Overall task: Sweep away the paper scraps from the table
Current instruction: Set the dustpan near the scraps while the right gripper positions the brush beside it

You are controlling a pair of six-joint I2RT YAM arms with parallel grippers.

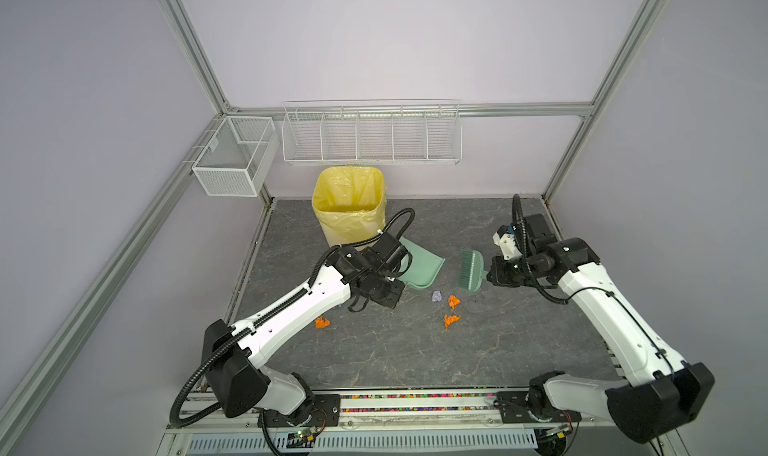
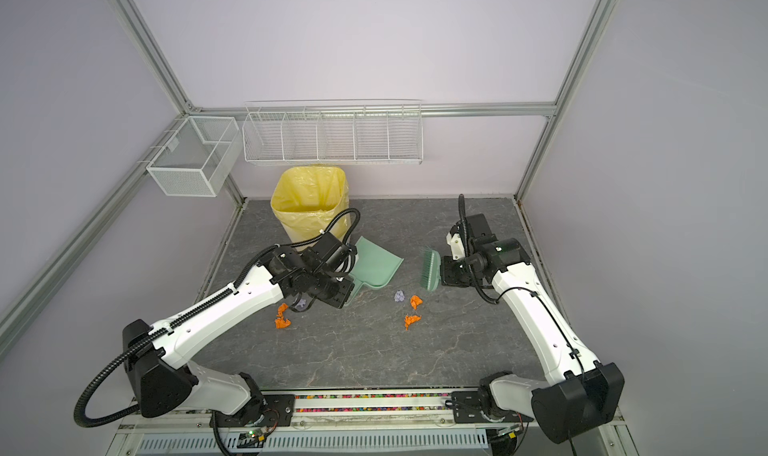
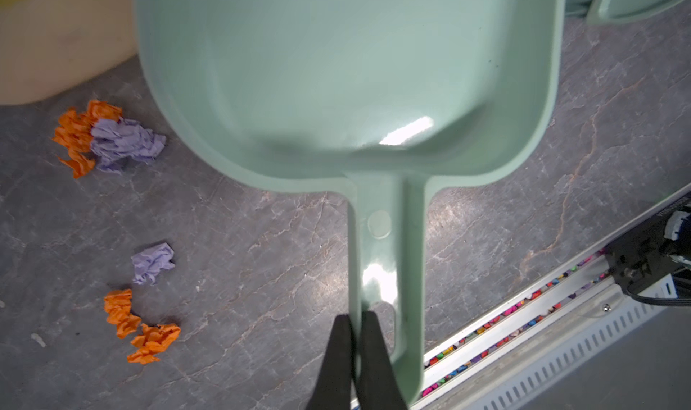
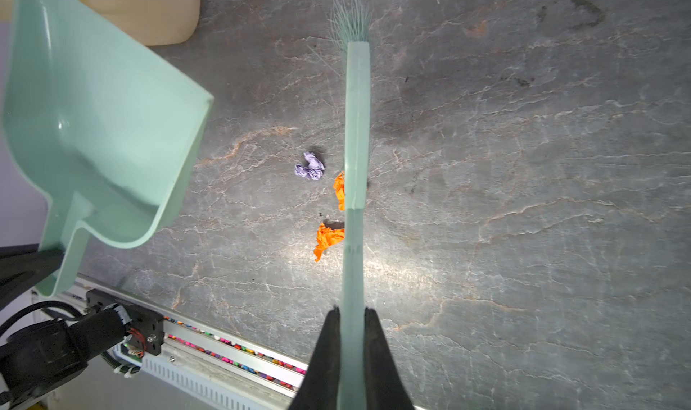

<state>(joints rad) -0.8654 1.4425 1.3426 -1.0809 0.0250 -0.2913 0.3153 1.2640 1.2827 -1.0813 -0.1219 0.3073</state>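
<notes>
My left jaws pinch the dustpan [image 3: 355, 72] handle; my right jaws clamp the brush [image 4: 357, 128] handle. Paper scraps [image 1: 451, 320] lie on the worktop [image 1: 415, 358], just nearer than both, more under the left arm [image 1: 291, 312].

- Both top views look down from the front over the whole table [image 1: 374, 350] (near twins).
- Wrist views run close along dustpan [image 3: 336, 72] and brush [image 4: 357, 128], sharing the dustpan.

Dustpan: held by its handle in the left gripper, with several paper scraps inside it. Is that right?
No. The dustpan is held by its handle in the left gripper, but the left wrist view shows it empty; the paper scraps lie on the table.
</notes>
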